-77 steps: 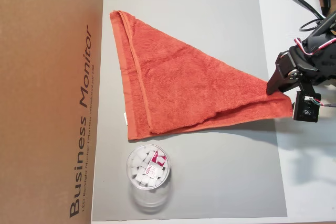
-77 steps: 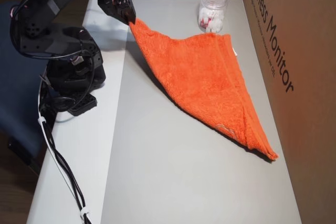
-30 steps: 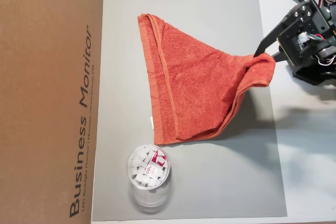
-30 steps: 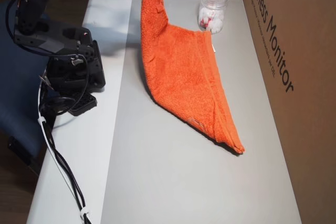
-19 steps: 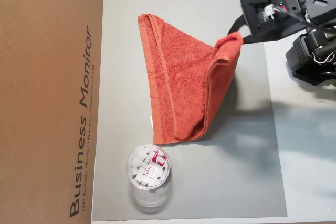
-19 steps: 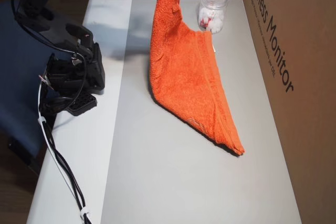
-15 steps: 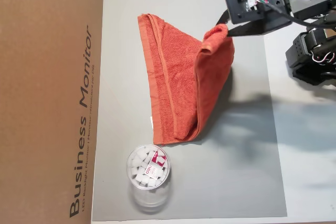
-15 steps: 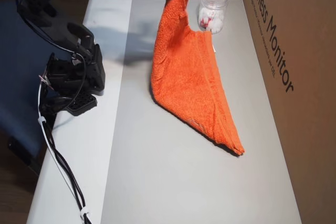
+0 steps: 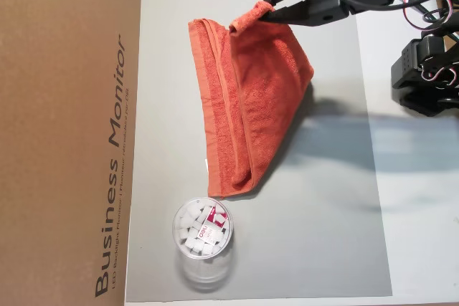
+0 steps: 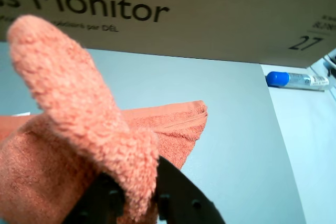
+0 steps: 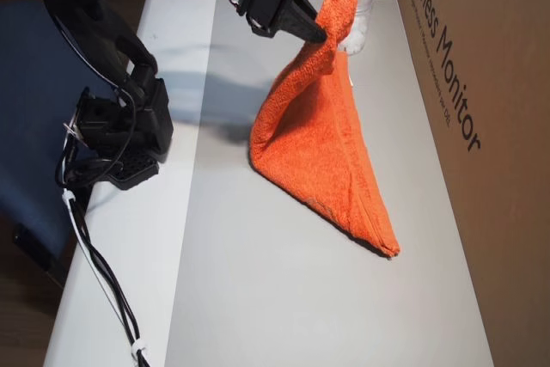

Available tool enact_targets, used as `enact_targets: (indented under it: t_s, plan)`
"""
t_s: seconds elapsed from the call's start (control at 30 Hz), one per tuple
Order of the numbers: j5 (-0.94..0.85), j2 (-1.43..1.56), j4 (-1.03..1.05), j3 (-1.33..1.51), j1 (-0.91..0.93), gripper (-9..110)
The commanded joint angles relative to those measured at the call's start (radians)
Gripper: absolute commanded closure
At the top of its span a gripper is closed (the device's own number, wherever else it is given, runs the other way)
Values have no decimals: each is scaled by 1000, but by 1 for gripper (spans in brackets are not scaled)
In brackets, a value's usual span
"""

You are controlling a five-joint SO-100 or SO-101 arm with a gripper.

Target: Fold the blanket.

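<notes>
The orange-red terry blanket (image 9: pixel 251 105) lies on the grey mat (image 9: pixel 323 213), one long hemmed edge flat toward the cardboard box. My gripper (image 9: pixel 269 11) is shut on one corner and holds it lifted above the rest of the cloth, so the blanket drapes down in a tent shape (image 11: pixel 318 135). In another overhead view the gripper (image 11: pixel 320 36) pinches that corner in front of the jar. In the wrist view the fuzzy corner (image 10: pixel 79 108) sticks up from between the black jaws of my gripper (image 10: pixel 137 195).
A brown "Business Monitor" cardboard box (image 9: pixel 64 134) borders the mat on one side (image 11: pixel 481 126). A clear jar (image 9: pixel 203 238) of white pieces stands by the blanket's end. The arm's base (image 11: pixel 120 135) and cable (image 11: pixel 103 281) sit beside the mat. A blue-capped tube (image 10: pixel 296 80) lies off the mat.
My gripper has carried the held corner up and across toward the box. The blanket has doubled over itself, and its flat edge has slid a little away from the box.
</notes>
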Motion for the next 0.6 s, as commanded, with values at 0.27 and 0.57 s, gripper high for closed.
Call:
enact_targets:
  t_s: [0.27,0.57]
  plan:
    - [153,-144,-167,-54,103,101]
    - [272,-275,-318,-55,137,101]
